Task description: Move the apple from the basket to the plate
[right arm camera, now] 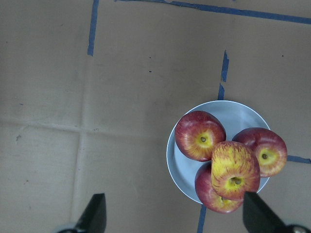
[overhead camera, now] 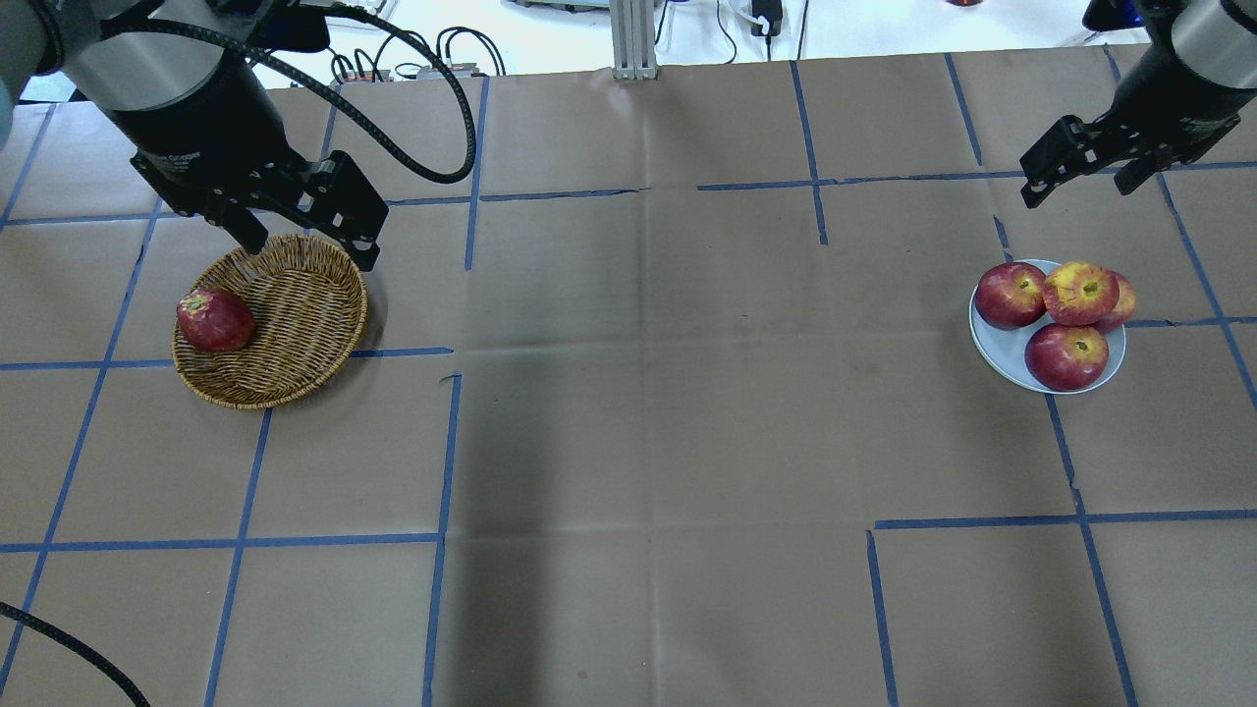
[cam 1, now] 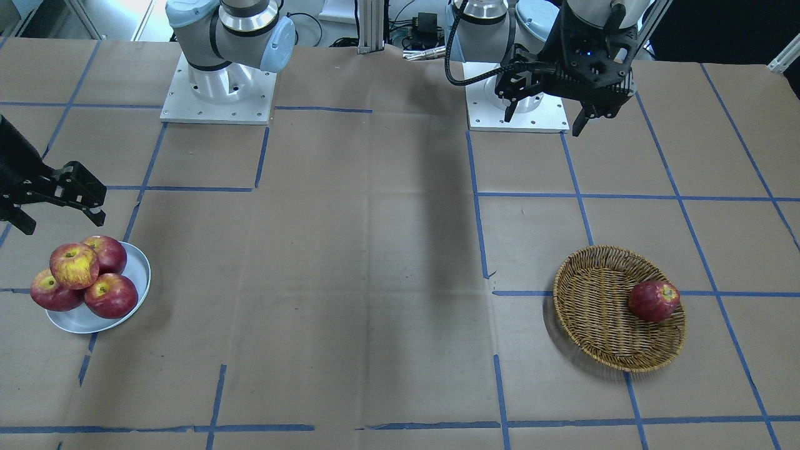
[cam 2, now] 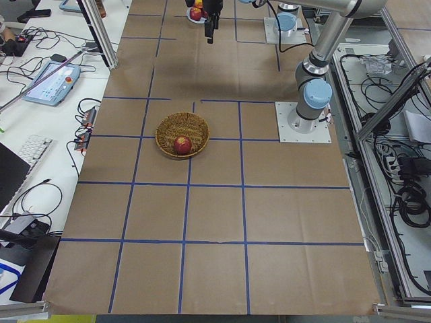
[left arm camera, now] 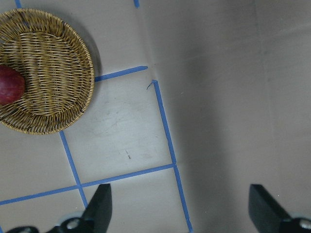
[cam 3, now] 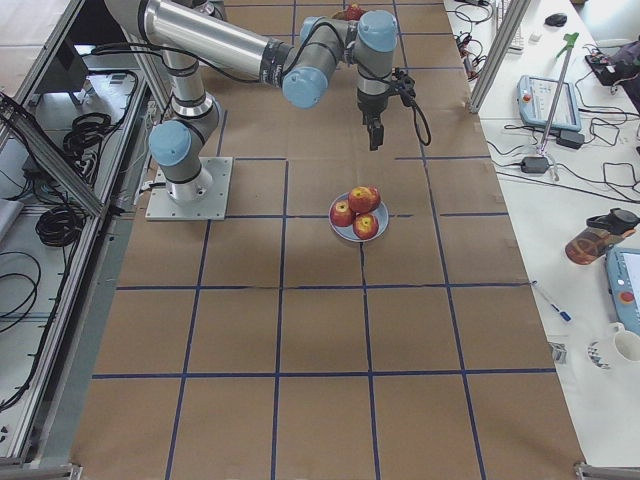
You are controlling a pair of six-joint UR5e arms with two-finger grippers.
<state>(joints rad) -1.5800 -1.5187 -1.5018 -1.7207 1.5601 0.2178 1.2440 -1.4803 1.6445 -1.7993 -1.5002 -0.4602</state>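
streaked apple (right arm camera: 234, 170): already on the grey-blue plate (overhead camera: 995, 346), perched on top of the three dark red apples (right arm camera: 200, 136) there, so it's basically the cherry on a pile.
right gripper (right arm camera: 175, 219): fingers spread wide with nothing in them. It hangs above the table (overhead camera: 628, 393) just beside the plate and isn't touching any fruit.
left gripper (overhead camera: 307, 249): also wide open and empty, held high and well apart from the wicker basket (overhead camera: 295, 324).
basket: a lone dark red apple (overhead camera: 214, 320) sits in it, up against the rim on one side.
step in hand: my guess is the drop-off is done and it's just about getting the right arm clear.
how to do it well: go straight up first, keep the fingers wide, and don't sweep sideways over the plate.
why: the top apple is balanced on round things, so a nudge would probably roll it off.
risk: it might settle or roll by itself, so I'd check it sits steady.
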